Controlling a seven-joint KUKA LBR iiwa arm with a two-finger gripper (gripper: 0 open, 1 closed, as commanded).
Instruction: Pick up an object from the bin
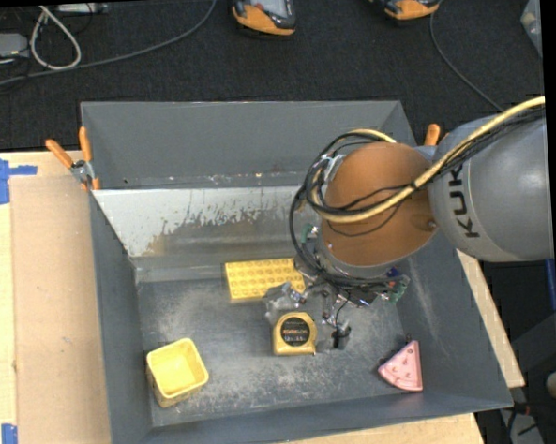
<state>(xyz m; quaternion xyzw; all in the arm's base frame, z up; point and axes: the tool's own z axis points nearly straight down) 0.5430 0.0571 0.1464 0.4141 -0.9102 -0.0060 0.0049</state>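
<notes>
The letters "KU" are showing on the grey arm [502, 198]; the tape measure's [294, 333] label is staying unreadable. The gripper [329, 322] is hanging just beside this one yellow tape measure, mid-bin [162, 176], its grip impossible to tell; one yellow studded plate [258, 277], one yellow square cup [177, 370] and one pink wedge [402, 368] are lying around.

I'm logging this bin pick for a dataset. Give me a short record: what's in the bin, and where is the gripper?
container: grey metal bin
gripper: low over the bin's middle, under the arm's orange cover
nearest thing: yellow and black tape measure, just left of the gripper
behind it: yellow studded plate, lying flat
front left: yellow square cup, open side up
front right: pink wedge
grasp: cannot tell
</notes>
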